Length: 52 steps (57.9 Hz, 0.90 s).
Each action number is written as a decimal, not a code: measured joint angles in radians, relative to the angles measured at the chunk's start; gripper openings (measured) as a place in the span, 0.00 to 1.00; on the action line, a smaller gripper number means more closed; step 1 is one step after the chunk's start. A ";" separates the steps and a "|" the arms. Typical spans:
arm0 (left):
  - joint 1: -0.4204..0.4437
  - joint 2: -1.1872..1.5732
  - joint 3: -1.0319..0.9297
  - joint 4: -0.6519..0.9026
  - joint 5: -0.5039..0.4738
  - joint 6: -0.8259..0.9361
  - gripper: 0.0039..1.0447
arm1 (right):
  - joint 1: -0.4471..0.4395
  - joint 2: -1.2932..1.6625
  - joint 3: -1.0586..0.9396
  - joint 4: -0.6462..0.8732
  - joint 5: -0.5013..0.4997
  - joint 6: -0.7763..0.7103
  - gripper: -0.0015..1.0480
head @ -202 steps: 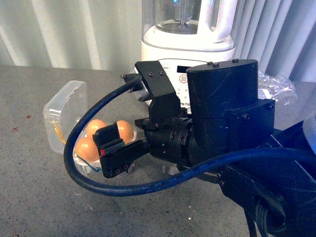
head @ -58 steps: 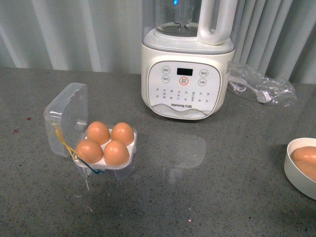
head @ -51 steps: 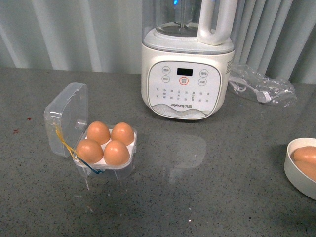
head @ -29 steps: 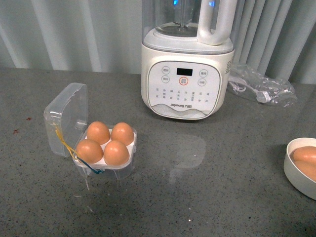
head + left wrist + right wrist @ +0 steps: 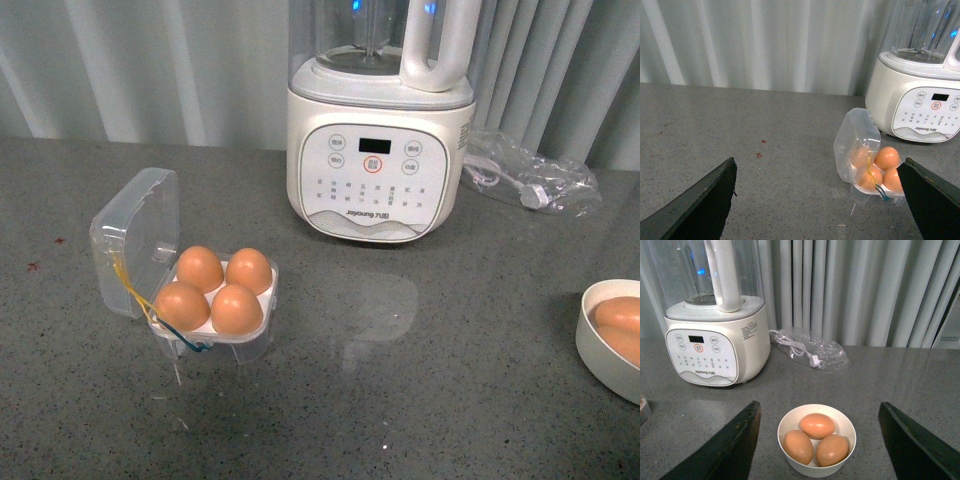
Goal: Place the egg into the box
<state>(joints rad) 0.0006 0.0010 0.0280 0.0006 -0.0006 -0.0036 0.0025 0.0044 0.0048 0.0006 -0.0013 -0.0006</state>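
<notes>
The box [image 5: 228, 341] stands on the grey counter at the left, with its clear lid [image 5: 135, 235] hinged open. Several orange-brown eggs fill its white tray, among them two eggs [image 5: 236, 309] at the front. The left wrist view shows the same box [image 5: 860, 142], which lies ahead of my open left gripper [image 5: 818, 161] and toward one finger. My right gripper [image 5: 820, 404] is open and empty above a white bowl [image 5: 850, 432] holding three eggs [image 5: 817, 426]. Neither gripper appears in the front view.
A white blender [image 5: 378, 150] with a clear jug stands at the back centre. A crumpled plastic bag with a cable [image 5: 530, 175] lies to its right. The bowl [image 5: 592, 350] sits at the right edge. A curtain hangs behind the counter.
The black arm that hung over the box 3.5 s ago has left the front view, and the full tray now shows. Nothing has moved over the last second.
</notes>
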 joint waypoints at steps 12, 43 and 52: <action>-0.034 0.093 0.042 -0.127 -0.131 0.003 0.94 | 0.000 0.000 0.000 0.000 0.000 0.001 0.93; 0.121 1.090 0.301 0.422 -0.008 0.140 0.94 | 0.000 0.000 0.000 0.000 0.000 0.000 0.93; 0.119 1.307 0.408 0.499 0.002 0.173 0.94 | 0.000 0.000 0.000 0.000 0.000 0.000 0.93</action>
<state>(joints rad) 0.1196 1.3083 0.4362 0.4999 0.0010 0.1692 0.0025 0.0040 0.0048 0.0006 -0.0013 -0.0002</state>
